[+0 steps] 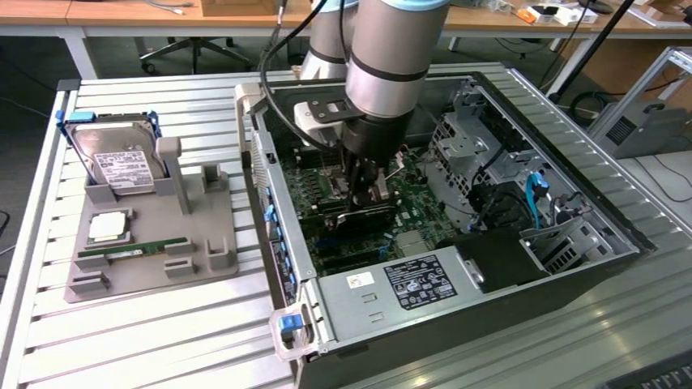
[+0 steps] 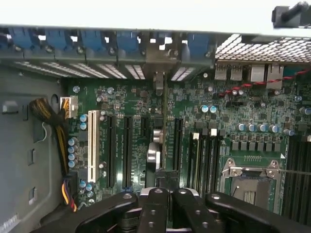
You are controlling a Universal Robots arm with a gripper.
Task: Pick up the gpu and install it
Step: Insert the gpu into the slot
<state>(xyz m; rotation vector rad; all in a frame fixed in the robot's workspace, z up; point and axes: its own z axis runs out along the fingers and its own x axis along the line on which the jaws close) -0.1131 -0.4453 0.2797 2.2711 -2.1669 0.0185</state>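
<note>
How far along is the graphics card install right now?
Done: the graphics card is off the grey tray, where the hard drive and memory stick lie. In hand: the card stands on edge on the motherboard inside the case, right under the shut jaws. Left: I cannot tell whether it is fully seated in its slot.
</note>
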